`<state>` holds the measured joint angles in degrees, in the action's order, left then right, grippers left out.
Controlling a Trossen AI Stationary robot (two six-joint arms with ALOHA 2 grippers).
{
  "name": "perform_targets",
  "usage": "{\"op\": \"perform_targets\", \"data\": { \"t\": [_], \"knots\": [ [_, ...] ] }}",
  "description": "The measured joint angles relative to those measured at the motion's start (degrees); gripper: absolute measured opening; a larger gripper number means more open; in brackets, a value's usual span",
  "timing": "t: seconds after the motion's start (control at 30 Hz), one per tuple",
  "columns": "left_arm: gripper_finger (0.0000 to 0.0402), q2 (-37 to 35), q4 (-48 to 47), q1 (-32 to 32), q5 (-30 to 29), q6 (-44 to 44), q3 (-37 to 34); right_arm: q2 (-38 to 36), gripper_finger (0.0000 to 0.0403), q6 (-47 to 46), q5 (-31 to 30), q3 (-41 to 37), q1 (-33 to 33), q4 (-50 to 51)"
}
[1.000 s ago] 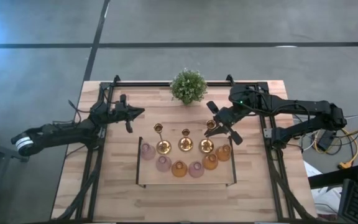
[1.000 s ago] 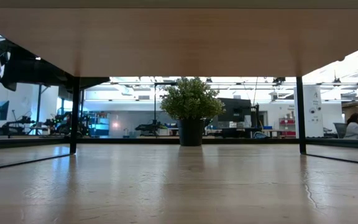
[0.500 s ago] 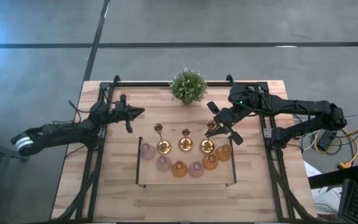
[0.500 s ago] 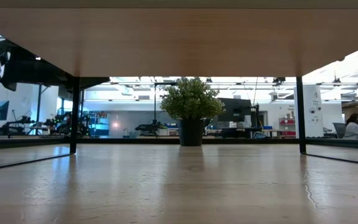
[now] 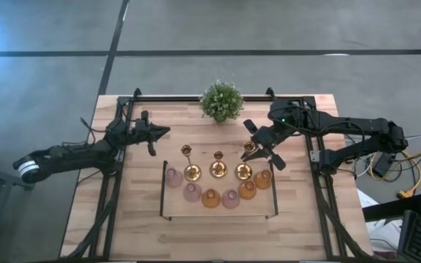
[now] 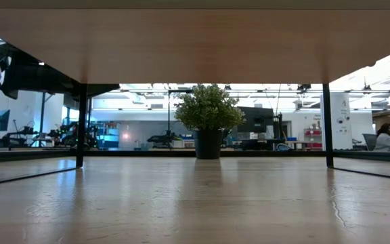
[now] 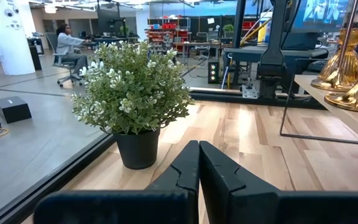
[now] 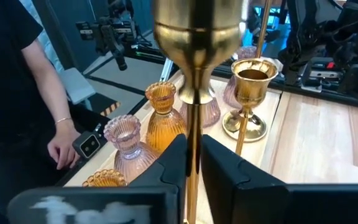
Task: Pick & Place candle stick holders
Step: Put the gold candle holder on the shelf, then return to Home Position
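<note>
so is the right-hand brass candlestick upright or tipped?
Upright. The right gripper has its fingers on either side of the candlestick stem, which runs vertical in the right wrist view; in the high view its base sits level beside the others.

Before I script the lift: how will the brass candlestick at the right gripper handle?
The candlestick looks bottom-heavy: small cup, thin stem, wide base, so likely fairly steady. Polished metal between the right gripper's fingers may slip. Glass cups stand close; a swing could knock them.

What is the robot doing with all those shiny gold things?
The right gripper has its fingers around the stem of a gold candlestick, the one at the right end of a row of three on a raised shelf. Little pink and amber glass cups sit in front of them. The left gripper is shut, holds nothing and waits near the potted plant.
</note>
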<state>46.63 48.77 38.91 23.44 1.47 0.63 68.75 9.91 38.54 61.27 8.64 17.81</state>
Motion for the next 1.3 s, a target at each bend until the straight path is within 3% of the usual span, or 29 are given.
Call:
{"op": "perform_targets", "data": {
  "t": [0.7,1.0,1.3],
  "knots": [
    [0.0013,0.0,0.0,0.0,0.0,0.0,0.0,-0.6,0.018,-0.9,-0.2,-0.1,0.0,2.3],
    [0.0013,0.0,0.0,0.0,0.0,0.0,0.0,-5.7,0.0188,0.7,-0.7,0.3,0.0,9.2],
    [0.0013,0.0,0.0,0.0,0.0,0.0,0.0,-14.8,0.0181,-0.4,-10.7,0.3,0.3,21.3]
  ]
}}
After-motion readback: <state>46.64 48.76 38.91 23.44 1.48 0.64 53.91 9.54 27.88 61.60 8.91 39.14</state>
